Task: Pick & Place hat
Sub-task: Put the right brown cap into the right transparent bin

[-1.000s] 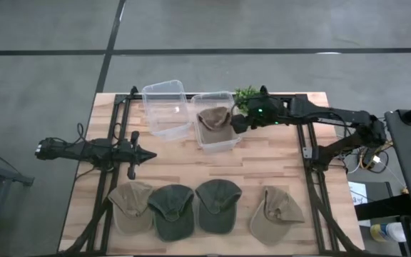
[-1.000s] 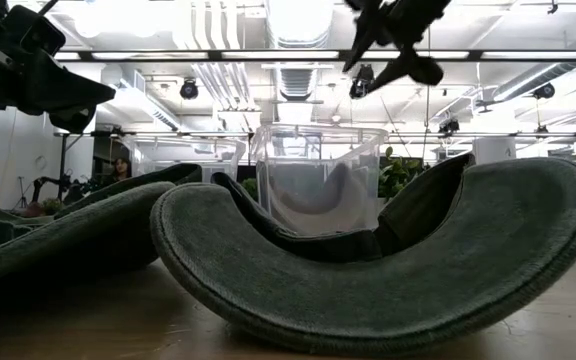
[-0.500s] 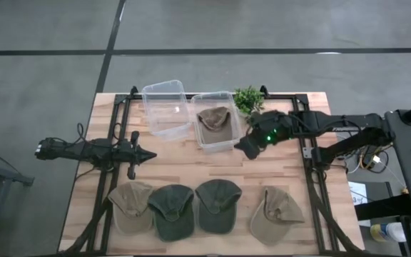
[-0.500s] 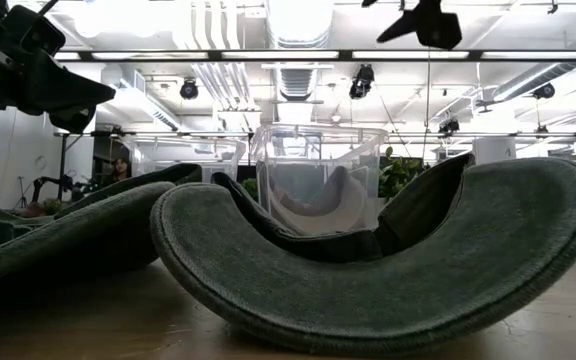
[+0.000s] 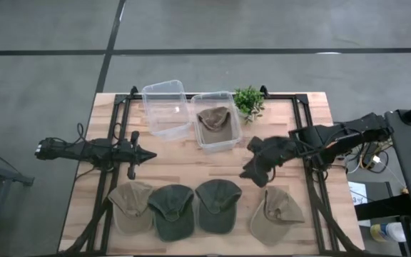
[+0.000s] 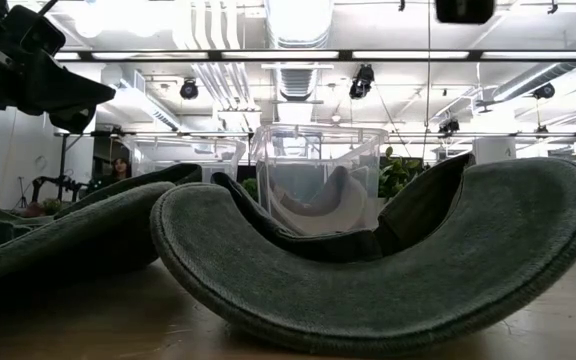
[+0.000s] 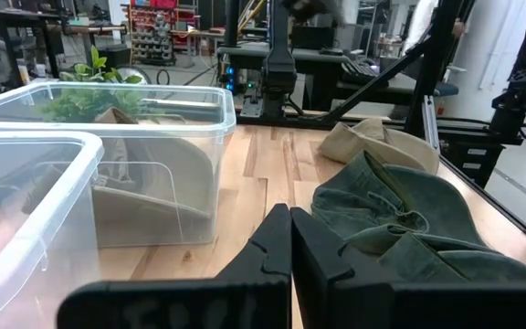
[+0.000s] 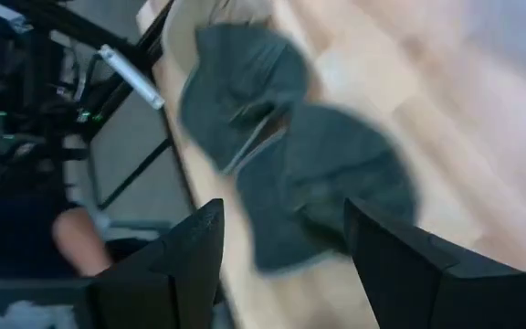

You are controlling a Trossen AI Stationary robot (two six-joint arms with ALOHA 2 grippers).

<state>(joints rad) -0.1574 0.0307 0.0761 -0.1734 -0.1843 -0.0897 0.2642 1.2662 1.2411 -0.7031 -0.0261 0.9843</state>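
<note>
Four hats lie brim-down in a row along the table's near edge: a tan hat (image 5: pixel 130 205), two dark green hats (image 5: pixel 171 210) (image 5: pixel 218 205) and another tan hat (image 5: pixel 277 213). A fifth tan hat (image 5: pixel 216 120) sits inside a clear bin (image 5: pixel 228 142) at the far side. My right gripper (image 5: pixel 250 171) hangs open in the air between that bin and the row, nothing between its fingers; its wrist view looks down on the two green hats (image 8: pixel 290 155). My left gripper (image 5: pixel 147 153) rests shut at mid-left, holding nothing.
A second clear bin (image 5: pixel 166 107), with nothing in it, stands left of the one with the hat. A small green plant (image 5: pixel 247 100) stands at the far edge. Black frame rails (image 5: pixel 311 178) run along both table sides. Bare wood lies between bins and hats.
My right gripper has swung from beside the bin holding the tan hat toward the table's near edge, rolling as it went, and now hangs over the gap before the hat row. It has stayed open. No hat has moved.
</note>
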